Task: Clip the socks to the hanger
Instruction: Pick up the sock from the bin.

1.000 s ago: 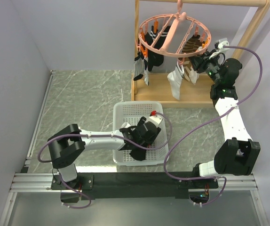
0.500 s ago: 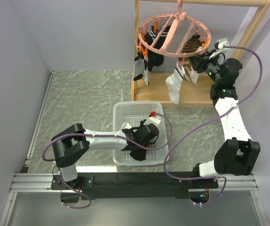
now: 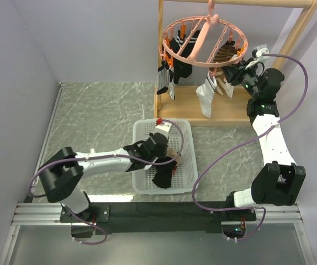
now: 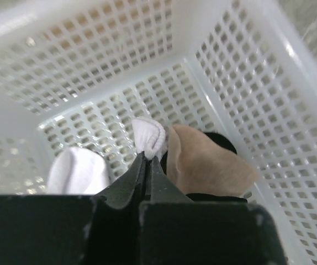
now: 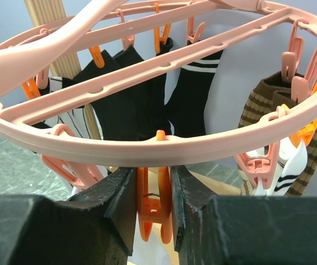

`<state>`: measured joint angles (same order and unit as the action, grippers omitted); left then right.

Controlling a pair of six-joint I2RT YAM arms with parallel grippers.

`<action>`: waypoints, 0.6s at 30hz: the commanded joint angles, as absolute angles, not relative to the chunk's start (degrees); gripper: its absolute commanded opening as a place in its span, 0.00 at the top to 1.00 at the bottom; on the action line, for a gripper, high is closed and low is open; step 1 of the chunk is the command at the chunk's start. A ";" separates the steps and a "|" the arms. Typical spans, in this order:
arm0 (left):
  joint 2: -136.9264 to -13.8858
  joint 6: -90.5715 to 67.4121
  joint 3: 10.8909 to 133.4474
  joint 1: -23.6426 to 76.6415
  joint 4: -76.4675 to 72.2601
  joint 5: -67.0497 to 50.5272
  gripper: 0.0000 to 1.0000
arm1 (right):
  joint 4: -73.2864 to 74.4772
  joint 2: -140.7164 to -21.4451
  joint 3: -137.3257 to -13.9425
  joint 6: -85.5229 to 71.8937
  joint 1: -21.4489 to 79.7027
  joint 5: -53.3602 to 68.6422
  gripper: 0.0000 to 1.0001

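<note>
1. The left arm (image 3: 100, 160) now lies stretched lower and longer across the worktop (image 3: 103, 110). Its wrist has swung toward 11 o'clock inside the basket.
2. The basket (image 3: 143, 132) sits unmoved at the worktop's 6 o'clock and holds the loose socks. A tan sock (image 4: 208, 165) lies at 3 o'clock of the pincer tips.
3. The hanger (image 3: 205, 41) hangs unchanged from the wooden rack (image 3: 299, 33) at 1 o'clock. Clipped socks (image 3: 179, 55) already dangle round its rim.
4. The left pincer (image 4: 147, 160), apart a second ago, has snapped together on the tip of a white sock (image 4: 149, 137) in the basket. The pick looks made, so lifting it toward the hanger is likely next. Only the tip is nipped, so it may slip.
5. The right pincer (image 5: 153, 193) has not budged. It stays clamped on an orange clip (image 5: 154, 221) at 6 o'clock of the ring, probably keeping it ready for the sock.
</note>
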<state>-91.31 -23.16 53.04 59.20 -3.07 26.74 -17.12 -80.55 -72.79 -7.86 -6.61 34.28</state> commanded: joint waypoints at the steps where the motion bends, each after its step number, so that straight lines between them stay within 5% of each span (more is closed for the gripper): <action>1: -85.70 -21.02 51.68 58.01 -10.27 23.38 0.99 | -17.40 -81.21 -74.97 -9.23 -5.89 34.63 1.00; 18: -76.11 -4.84 45.35 57.57 -48.51 1.51 0.99 | -18.54 -81.65 -76.02 -15.29 -5.98 35.60 1.00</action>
